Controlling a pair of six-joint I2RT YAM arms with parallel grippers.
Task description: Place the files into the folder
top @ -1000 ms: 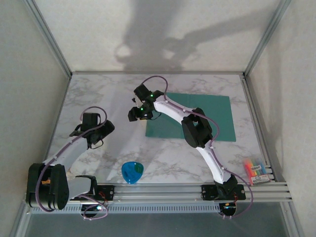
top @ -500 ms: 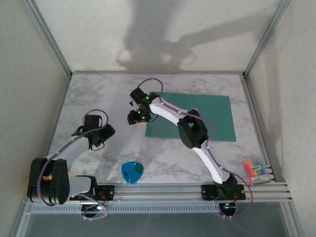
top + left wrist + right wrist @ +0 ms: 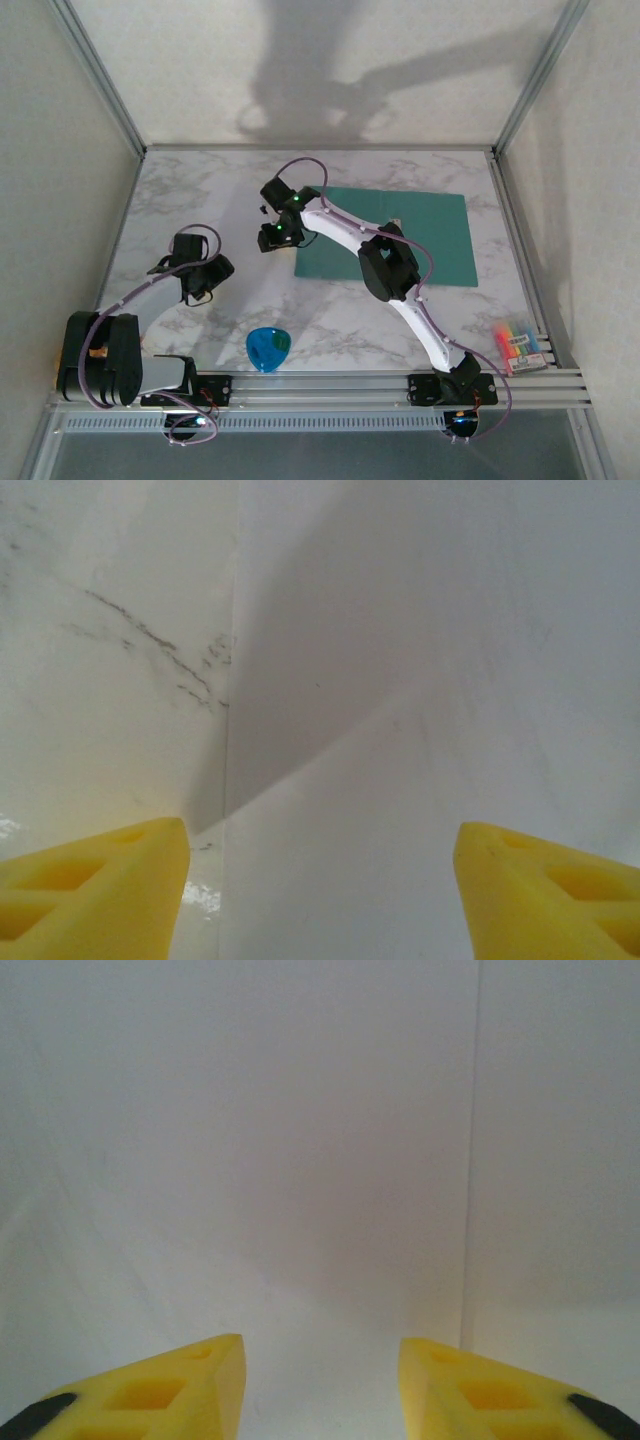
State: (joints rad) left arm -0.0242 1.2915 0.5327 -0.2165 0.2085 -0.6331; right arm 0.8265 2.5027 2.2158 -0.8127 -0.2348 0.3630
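Your right arm [image 3: 340, 228] is reaching left of the flat teal-green paper folder [image 3: 440, 235], right tool [image 3: 320, 1345] narrowly parted; your left tool [image 3: 320, 830] is gaping wide.

Bright; arm shadows [image 3: 300, 90] on back wall [image 3: 150, 60]; wrist views perhaps defocused.

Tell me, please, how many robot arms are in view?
2. The left arm lies over the table's left side; the right arm stretches across the folder to its left edge.
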